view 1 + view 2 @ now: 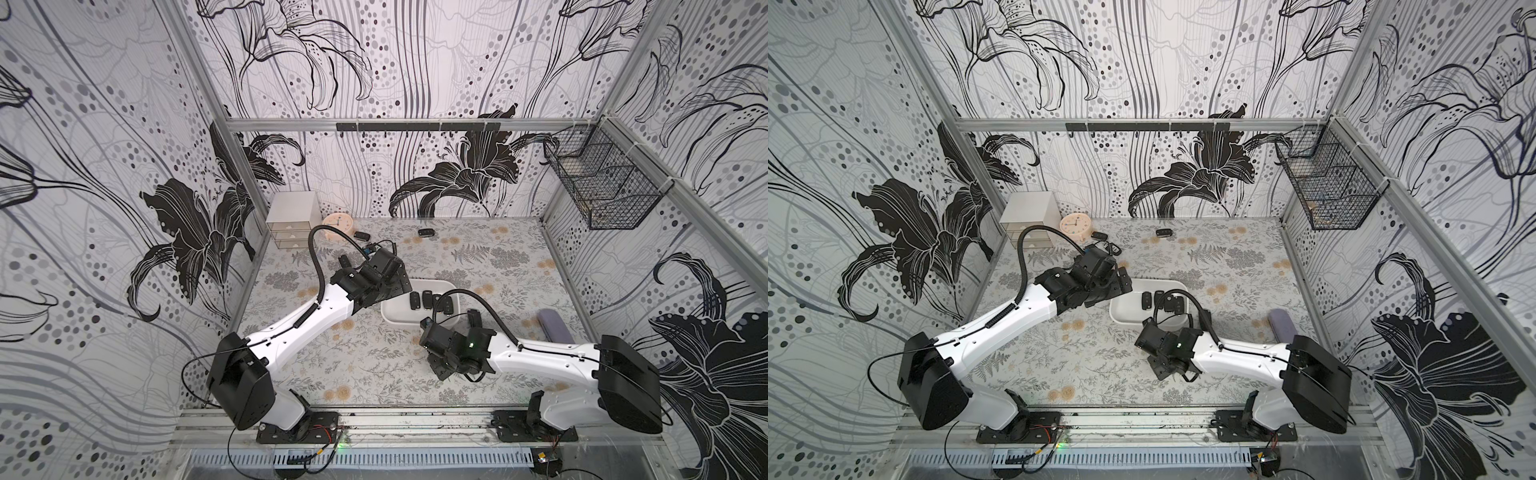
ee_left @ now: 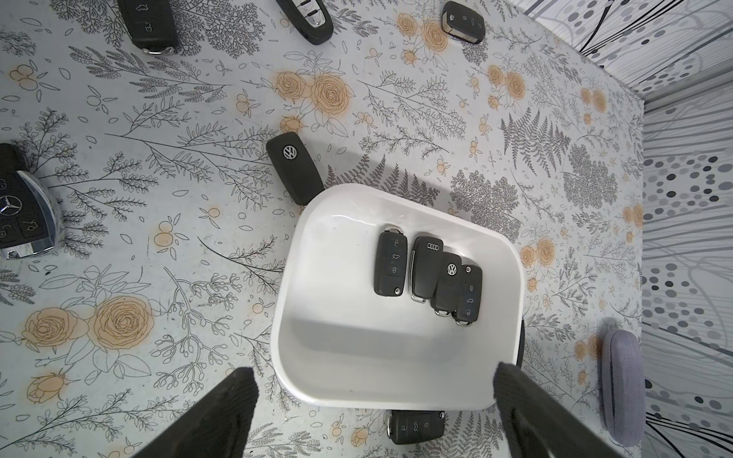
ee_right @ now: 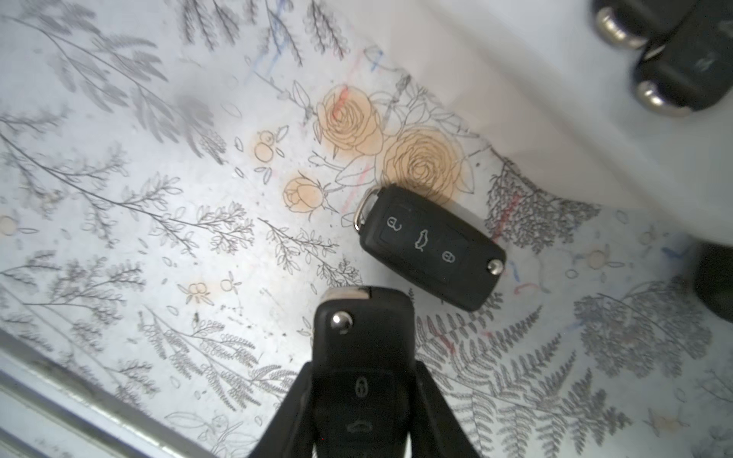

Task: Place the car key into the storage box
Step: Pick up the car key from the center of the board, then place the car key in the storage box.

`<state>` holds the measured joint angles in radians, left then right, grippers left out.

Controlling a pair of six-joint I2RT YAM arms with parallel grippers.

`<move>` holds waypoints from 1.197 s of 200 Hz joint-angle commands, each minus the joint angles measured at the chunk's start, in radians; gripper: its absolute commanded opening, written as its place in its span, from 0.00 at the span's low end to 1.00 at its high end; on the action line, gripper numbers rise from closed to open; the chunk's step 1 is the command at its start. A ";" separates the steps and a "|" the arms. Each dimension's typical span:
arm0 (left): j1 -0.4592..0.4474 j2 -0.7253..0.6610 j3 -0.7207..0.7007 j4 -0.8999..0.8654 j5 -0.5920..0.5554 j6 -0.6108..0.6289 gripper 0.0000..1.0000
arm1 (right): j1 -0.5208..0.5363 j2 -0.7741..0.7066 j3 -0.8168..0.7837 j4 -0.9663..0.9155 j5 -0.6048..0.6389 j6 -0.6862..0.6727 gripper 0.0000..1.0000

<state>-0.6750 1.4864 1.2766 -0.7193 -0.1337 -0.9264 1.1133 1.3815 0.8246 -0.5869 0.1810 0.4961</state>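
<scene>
The storage box (image 1: 399, 316) (image 1: 1128, 311) is a shallow white bin in the middle of the flowered table, with several black car keys (image 2: 426, 269) in it. My left gripper (image 2: 373, 370) (image 1: 390, 286) hangs open over the box's edge with nothing between its fingers (image 2: 222, 412). Just in front of the box, my right gripper (image 3: 363, 390) (image 1: 439, 368) is shut on a black car key (image 3: 363, 341), which sticks out past the fingertips. Another car key (image 3: 432, 246) lies on the table by the box wall (image 3: 595, 119).
More keys lie loose on the table: a VW fob (image 2: 293, 166) against the box, a Mercedes fob (image 2: 20, 210), and others at the back (image 1: 427, 232) (image 1: 362, 236). A white drawer cabinet (image 1: 291, 220), a clock (image 1: 338, 226), a wire basket (image 1: 598, 183) and a grey case (image 2: 620, 384) line the edges.
</scene>
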 commanded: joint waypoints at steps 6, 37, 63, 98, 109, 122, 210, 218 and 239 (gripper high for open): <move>0.010 0.007 0.039 0.029 -0.039 0.033 0.96 | 0.003 -0.055 0.084 -0.079 0.046 0.038 0.29; 0.037 -0.017 0.030 0.037 -0.038 0.053 0.97 | -0.012 -0.020 0.200 -0.107 0.056 0.032 0.28; 0.078 -0.063 0.003 0.037 -0.034 0.073 0.98 | -0.056 0.043 0.280 -0.098 0.035 0.039 0.27; 0.145 -0.137 -0.052 0.037 -0.004 0.102 0.99 | -0.132 0.168 0.403 -0.081 0.009 0.058 0.27; 0.161 -0.156 -0.069 0.036 0.008 0.114 0.99 | -0.153 0.218 0.452 -0.084 0.008 0.069 0.28; 0.181 -0.177 -0.086 0.026 0.018 0.120 0.99 | -0.170 0.278 0.507 -0.086 0.008 0.081 0.28; 0.258 -0.301 -0.168 -0.010 0.081 0.148 0.99 | -0.205 0.634 0.811 -0.122 0.041 0.185 0.28; 0.260 -0.308 -0.171 -0.014 0.088 0.149 0.99 | -0.210 0.655 0.830 -0.128 0.043 0.187 0.28; 0.261 -0.332 -0.186 -0.015 0.097 0.151 0.99 | -0.220 0.697 0.865 -0.134 0.048 0.191 0.28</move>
<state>-0.4198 1.1870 1.1137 -0.7242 -0.0605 -0.8013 0.9081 2.0369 1.6360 -0.6823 0.1997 0.6521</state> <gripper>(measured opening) 0.993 0.358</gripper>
